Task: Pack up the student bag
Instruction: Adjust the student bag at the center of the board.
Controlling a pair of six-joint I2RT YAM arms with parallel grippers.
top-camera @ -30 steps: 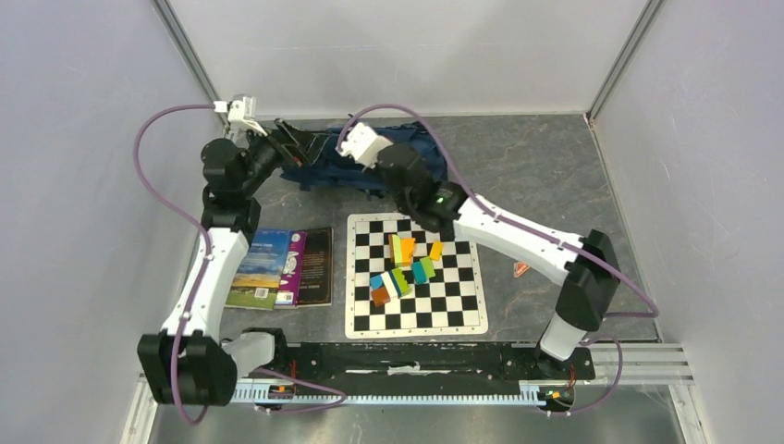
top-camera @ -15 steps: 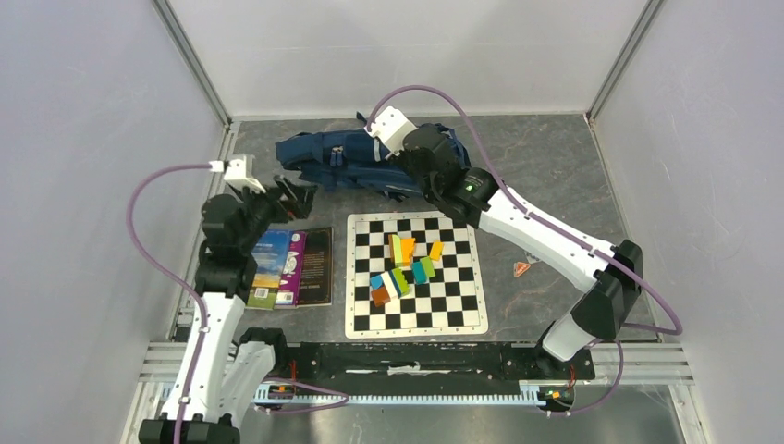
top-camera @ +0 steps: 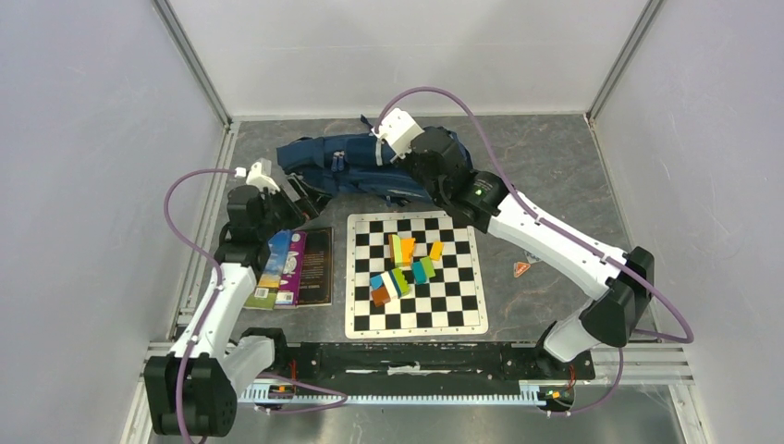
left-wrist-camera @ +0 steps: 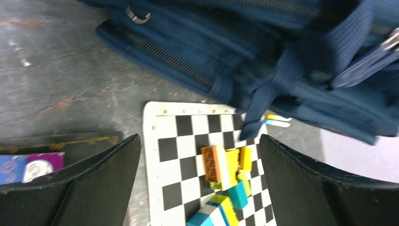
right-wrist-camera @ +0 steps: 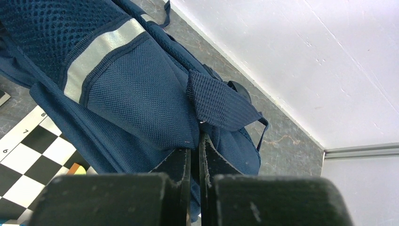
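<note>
The student bag [top-camera: 356, 165], navy blue with grey reflective stripes, lies at the back of the table. It also shows in the right wrist view [right-wrist-camera: 127, 89] and the left wrist view [left-wrist-camera: 282, 56]. My right gripper [top-camera: 423, 166] is shut on a fold of the bag's fabric [right-wrist-camera: 195, 141] and holds that side lifted. My left gripper [top-camera: 300, 196] is open and empty, just left of the bag's front edge, above the table near the books. Its fingers [left-wrist-camera: 89, 188] frame the chessboard [left-wrist-camera: 188, 155] in the left wrist view.
A checkered board [top-camera: 416, 273] with several coloured toy bricks [top-camera: 402, 268] lies mid-table. Books [top-camera: 287, 268] lie left of it. A small red piece [top-camera: 521, 269] lies to the right. Grey walls enclose the table on three sides.
My left arm pulled back from the bag, lowered and is still moving beside the books with its gripper open. My right gripper moved slightly right, still holding the bag's fabric.
</note>
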